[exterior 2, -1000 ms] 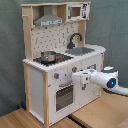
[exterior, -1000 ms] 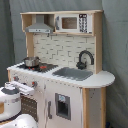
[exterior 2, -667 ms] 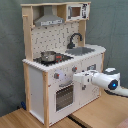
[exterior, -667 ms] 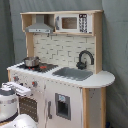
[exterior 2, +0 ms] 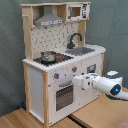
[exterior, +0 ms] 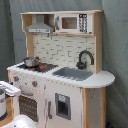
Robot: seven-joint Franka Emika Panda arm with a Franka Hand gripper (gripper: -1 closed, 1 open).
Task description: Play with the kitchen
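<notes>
The kitchen (exterior: 65,85) (exterior 2: 40,80) is a tall white and light-wood toy. It has a grey hood (exterior: 40,26) (exterior 2: 48,20), a small microwave (exterior: 70,22) (exterior 2: 75,11), a black faucet (exterior: 86,59) (exterior 2: 75,39), a sink (exterior: 72,73) (exterior 2: 82,50) and a pot (exterior: 31,61) (exterior 2: 48,56) on the stovetop. My gripper (exterior 2: 75,81) (exterior: 10,90) hangs close in front of the kitchen's face. It sits just above the windowed oven door (exterior 2: 64,96) (exterior: 28,107) and below the knobs (exterior 2: 74,69). It holds nothing that I can see.
The kitchen stands on a wooden table (exterior 2: 100,112) against a grey curtain (exterior 2: 112,30). The white arm (exterior 2: 112,85) reaches in from the second exterior view's right. More of the arm (exterior: 20,122) fills the first exterior view's lower left corner.
The gripper has crept slightly down in the second exterior view, closer to the oven front. The kitchen and the pot have not moved.
</notes>
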